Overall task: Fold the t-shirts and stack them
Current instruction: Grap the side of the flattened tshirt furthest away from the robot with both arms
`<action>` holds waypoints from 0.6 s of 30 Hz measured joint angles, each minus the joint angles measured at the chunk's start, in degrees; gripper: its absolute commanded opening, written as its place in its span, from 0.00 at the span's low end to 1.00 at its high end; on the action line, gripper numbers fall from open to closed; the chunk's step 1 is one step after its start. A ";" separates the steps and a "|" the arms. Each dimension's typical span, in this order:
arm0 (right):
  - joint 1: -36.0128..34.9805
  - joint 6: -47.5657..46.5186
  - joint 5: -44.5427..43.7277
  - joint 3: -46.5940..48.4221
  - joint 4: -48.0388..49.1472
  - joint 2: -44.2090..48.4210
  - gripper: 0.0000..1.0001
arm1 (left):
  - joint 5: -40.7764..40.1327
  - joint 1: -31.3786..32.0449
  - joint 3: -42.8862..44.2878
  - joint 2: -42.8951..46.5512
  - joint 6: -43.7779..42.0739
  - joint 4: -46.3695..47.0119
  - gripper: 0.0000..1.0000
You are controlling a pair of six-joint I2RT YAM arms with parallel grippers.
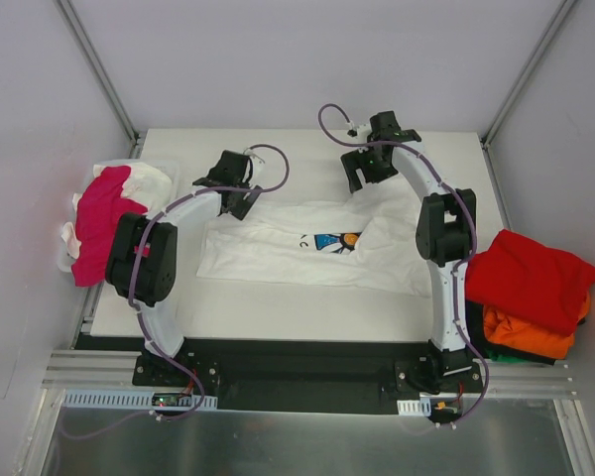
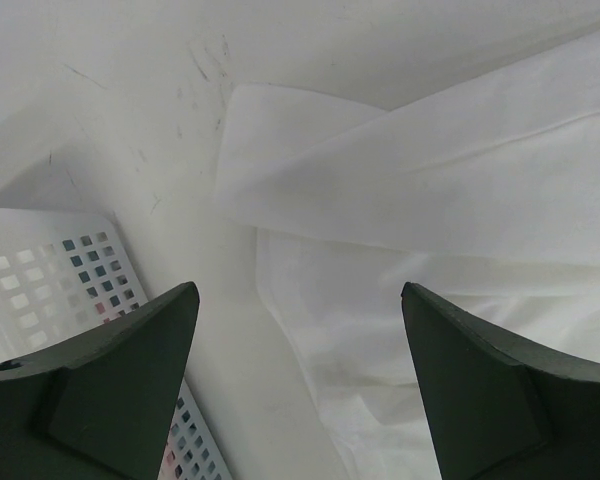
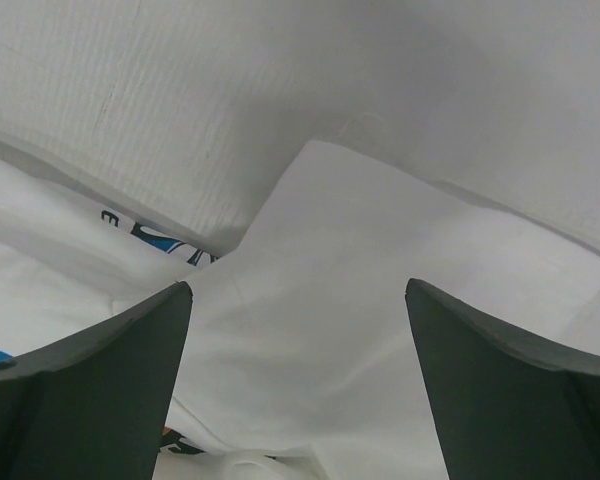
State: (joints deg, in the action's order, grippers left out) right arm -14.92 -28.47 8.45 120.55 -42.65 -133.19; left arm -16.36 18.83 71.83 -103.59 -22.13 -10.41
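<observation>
Task state at mid-fold. A white cotton t-shirt with a small blue-and-orange chest print (image 1: 290,253) lies spread on the pale counter (image 1: 278,312), directly below and between the two hands. One flap is already turned over its side nearest the right hand, so this fold is judged begun but not finished. The left hand (image 1: 240,201) hovers over the shirt's far left corner with fingers spread and nothing between them. The right hand (image 1: 362,174) hangs likewise spread and empty above a turned-over flap. Outboard of the right hand, a folded red t-shirt (image 1: 526,270) rests on a folded orange t-shirt (image 1: 531,335), a stack judged done. Outboard of the left hand, a crumpled magenta-pink t-shirt (image 1: 101,223) and white cloth heap in a white perforated plastic basket (image 2: 50,270), unfolded. How many shirts that heap holds cannot be told. A dark strip under the orange t-shirt is unidentifiable, the print is partly covered, and neither wrist view shows whether fingertips touch cloth.
</observation>
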 measured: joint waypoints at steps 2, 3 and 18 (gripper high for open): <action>0.11 0.11 0.74 0.42 -0.35 -0.33 0.91 | -0.02 -0.20 0.13 -0.57 0.11 0.04 0.83; 0.17 0.35 1.07 0.98 -0.44 -0.68 0.90 | -0.02 -0.22 0.15 -0.74 0.17 0.04 0.83; 0.37 2.03 2.47 7.26 -1.09 -6.01 0.82 | -0.02 -1.68 3.72 -3.32 0.37 0.11 0.82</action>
State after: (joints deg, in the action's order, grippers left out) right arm -14.55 -26.44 10.92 127.81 -43.75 -139.20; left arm -16.38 17.15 75.55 -106.91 -21.76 -10.31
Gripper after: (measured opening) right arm 0.852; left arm 0.825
